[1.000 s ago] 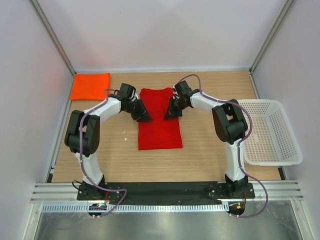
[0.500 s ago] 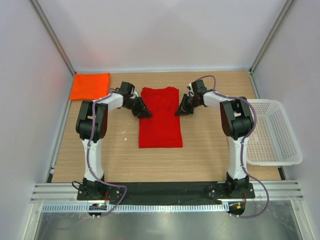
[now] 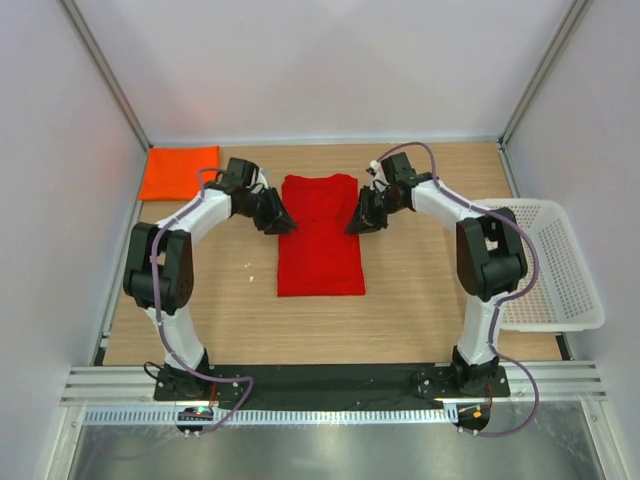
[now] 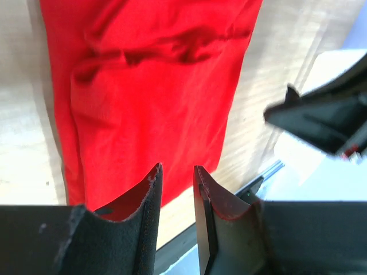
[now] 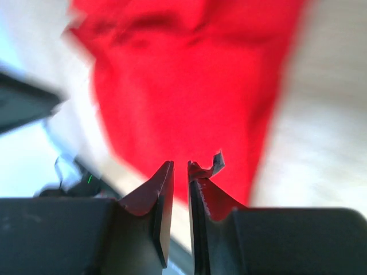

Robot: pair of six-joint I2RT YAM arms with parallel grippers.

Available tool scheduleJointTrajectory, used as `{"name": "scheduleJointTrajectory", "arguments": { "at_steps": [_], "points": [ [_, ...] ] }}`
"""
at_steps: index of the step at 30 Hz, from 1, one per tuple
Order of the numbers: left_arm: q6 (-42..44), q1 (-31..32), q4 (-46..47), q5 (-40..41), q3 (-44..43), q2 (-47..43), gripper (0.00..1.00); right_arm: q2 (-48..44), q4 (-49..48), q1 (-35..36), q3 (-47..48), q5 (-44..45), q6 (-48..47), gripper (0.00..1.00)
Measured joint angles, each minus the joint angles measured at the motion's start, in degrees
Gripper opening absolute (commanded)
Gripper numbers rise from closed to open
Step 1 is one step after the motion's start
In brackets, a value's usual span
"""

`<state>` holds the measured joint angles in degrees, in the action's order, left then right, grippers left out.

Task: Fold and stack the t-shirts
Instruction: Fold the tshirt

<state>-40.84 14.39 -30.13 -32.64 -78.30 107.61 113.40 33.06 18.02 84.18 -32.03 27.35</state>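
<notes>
The red t-shirt (image 3: 320, 240) lies flat mid-table as a long narrow rectangle, its far end wrinkled (image 4: 155, 103) (image 5: 189, 86). The orange t-shirt (image 3: 180, 172) rests as a folded square in the far left corner. My left gripper (image 3: 282, 226) (image 4: 176, 167) hovers at the red shirt's left edge, jaws slightly open with nothing between them. Opposite it, at the right edge, my right gripper (image 3: 356, 226) (image 5: 179, 163) shows a narrow empty gap between its fingers. A frayed bit of pad sticks out from one right finger.
A white mesh basket (image 3: 540, 205) stands at the table's right edge, beside the right arm. White walls and metal frame posts enclose the table on three sides. A black rail runs along the near edge by the arm bases.
Both grippers have risen a little near the red shirt's side edges. The right jaws have parted slightly. The shirt's far end now lies flatter and squarer.
</notes>
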Motion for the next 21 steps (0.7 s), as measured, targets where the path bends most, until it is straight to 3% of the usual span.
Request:
{"name": "scheduleJointTrajectory", "arguments": {
  "at_steps": [2,5,7,13,21],
  "points": [
    [-0.2,0.5,1.3,-0.4,3.3,-1.7,0.29,-2.6,-2.8,1.9,-3.8,-4.0,1.3,0.2],
    [-0.8,1.5,2.5,-0.5,9.3,-1.9,0.26,-2.7,-8.1,5.5,-9.8,-10.9,3.5,0.05],
    [-0.8,2.0,1.9,0.0,12.6,-1.3,0.25,-1.1,-10.4,7.5,-13.8,-13.9,4.4,0.01],
    [-0.2,1.9,0.5,3.1,14.8,-0.3,0.24,1.2,-13.3,6.6,-23.5,-17.4,3.5,0.01],
    [2.9,2.4,-4.5,6.6,14.5,-4.3,0.28,-2.5,-11.0,4.3,-26.5,-18.1,0.8,0.01]
  ]
}}
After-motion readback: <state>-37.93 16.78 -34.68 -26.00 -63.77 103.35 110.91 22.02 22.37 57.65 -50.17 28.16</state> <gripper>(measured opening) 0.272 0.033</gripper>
